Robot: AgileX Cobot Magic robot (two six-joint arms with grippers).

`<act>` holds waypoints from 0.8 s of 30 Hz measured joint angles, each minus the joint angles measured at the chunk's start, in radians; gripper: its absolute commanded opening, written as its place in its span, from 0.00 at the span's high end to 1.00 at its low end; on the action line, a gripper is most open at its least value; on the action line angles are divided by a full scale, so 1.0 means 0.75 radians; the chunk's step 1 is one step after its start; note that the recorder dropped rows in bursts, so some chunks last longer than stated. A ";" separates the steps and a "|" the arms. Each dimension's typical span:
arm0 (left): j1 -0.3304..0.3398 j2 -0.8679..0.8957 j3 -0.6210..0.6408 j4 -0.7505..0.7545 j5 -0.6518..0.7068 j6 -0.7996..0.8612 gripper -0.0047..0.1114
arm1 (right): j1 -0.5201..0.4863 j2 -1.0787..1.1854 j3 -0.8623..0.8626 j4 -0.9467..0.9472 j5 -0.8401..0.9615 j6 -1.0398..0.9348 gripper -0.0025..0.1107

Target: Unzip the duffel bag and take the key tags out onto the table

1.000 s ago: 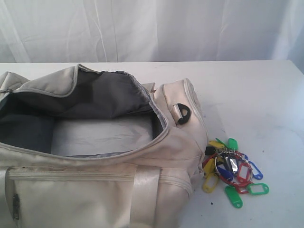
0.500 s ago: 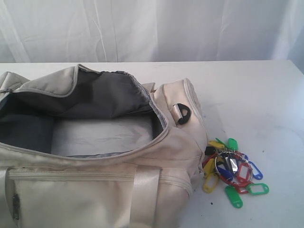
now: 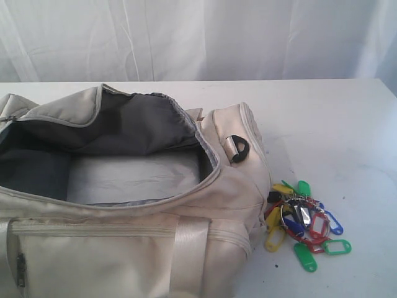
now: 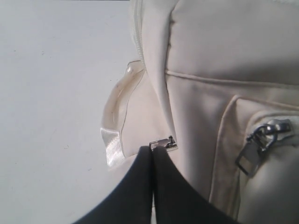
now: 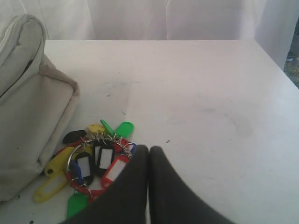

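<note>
The bunch of small plastic key tags (image 3: pixel 304 221), in green, yellow, red, blue and black on metal rings, lies out on the wide flat white tabletop (image 3: pixel 335 124), just beside the right end of the large cream fabric duffel bag (image 3: pixel 229 205), with the nearest tags close against the bag's end panel. The bag sits upright along the left of the exterior view. Its main zip is open and its mouth gapes, showing grey lining and a pale flat base panel inside. A dark metal D-ring (image 3: pixel 238 149) sits on a webbing tab at the bag's right end, and a pale webbing strap (image 3: pixel 189 254) runs down its near side. Neither arm shows in the exterior view. In the right wrist view the right gripper (image 5: pixel 149 149) has its black fingers pressed together on nothing, above the table at the edge of the key tags (image 5: pixel 96 161). In the left wrist view the left gripper (image 4: pixel 152 150) also has its fingers together. A small silver metal zip piece (image 4: pixel 164 143) sits right at their tips against the bag's seam, and I cannot tell whether it is pinched. A clear plastic strip (image 4: pixel 114 126) curves off the bag beside it, and a dark zipper pull (image 4: pixel 257 147) hangs on a side pocket. A white curtain (image 3: pixel 198 37) hangs behind the table.
</note>
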 measured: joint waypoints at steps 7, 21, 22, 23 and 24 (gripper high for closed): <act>-0.014 0.000 0.000 0.000 0.000 0.000 0.96 | 0.006 0.000 0.000 -0.069 0.000 0.000 0.98; -0.017 0.000 0.000 0.000 0.000 0.000 0.96 | 0.006 0.000 0.000 -0.254 0.000 0.000 0.98; -0.017 0.000 0.000 0.000 0.000 0.000 0.96 | 0.006 0.000 0.000 -0.254 0.000 0.000 0.98; -0.017 0.000 0.000 0.000 0.000 0.000 0.96 | 0.006 0.000 0.000 -0.257 0.000 0.000 0.98; -0.017 0.000 0.000 0.000 0.000 0.000 0.96 | 0.006 0.000 0.000 -0.257 0.000 0.000 0.98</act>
